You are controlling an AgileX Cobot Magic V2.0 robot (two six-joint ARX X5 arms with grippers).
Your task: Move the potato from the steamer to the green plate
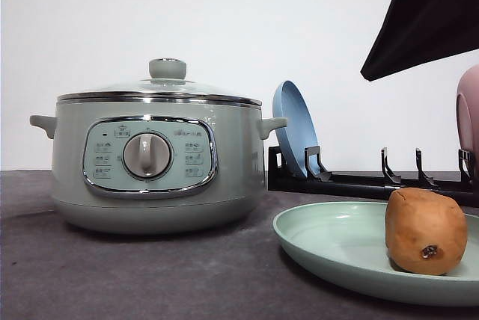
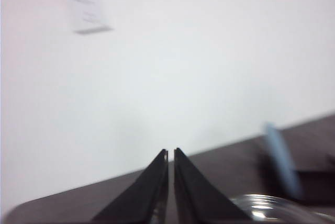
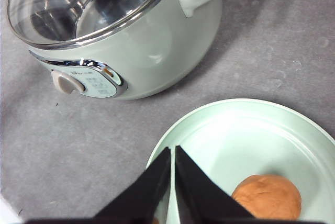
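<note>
Potato (image 1: 425, 231) sits on the green plate (image 1: 329, 249), upright-ish, dark spot facing the front camera. Resting on the plate floor, toward the plate's right side in the front view. No contact with either gripper.

Right gripper (image 3: 172, 182): fingers pressed together, only a thin slit between the tips, nothing held. Hovers above the plate; potato (image 3: 267, 197) lies well below the fingertips, off to one side, apart from them. Plate rim (image 3: 172, 130) passes under the tips.

Left gripper (image 2: 170, 166): also closed on nothing, tips nearly touching. Pointed at the white wall, table edge beyond the tips; glass lid rim (image 2: 261, 203) visible close beside the fingers, blue plate (image 2: 280, 156) blurred further out. Picture is soft, so finer detail not readable.

Steamer (image 1: 153, 155): glass lid (image 1: 161, 88) on with its knob (image 1: 167, 68) up, pot reads empty through the glass in the right wrist view (image 3: 94, 4). Well apart from the right gripper, across bare grey table (image 1: 150, 275).

Step judgement: transfer looks done, placement finished and release complete. Current phase reads as retreat or idle after drop-off.

Next move, as a guess: lift the right arm (image 1: 426, 13) straight up and away from the plate without brushing the potato, which is round and could roll if nudged. Keep fingers closed during withdrawal. Left arm needs only to stay off the lid. Dish rack (image 1: 374, 178) behind the plate with blue plate (image 1: 296, 129) stood in it; pink dish (image 1: 469, 118) at far right, not involved.
</note>
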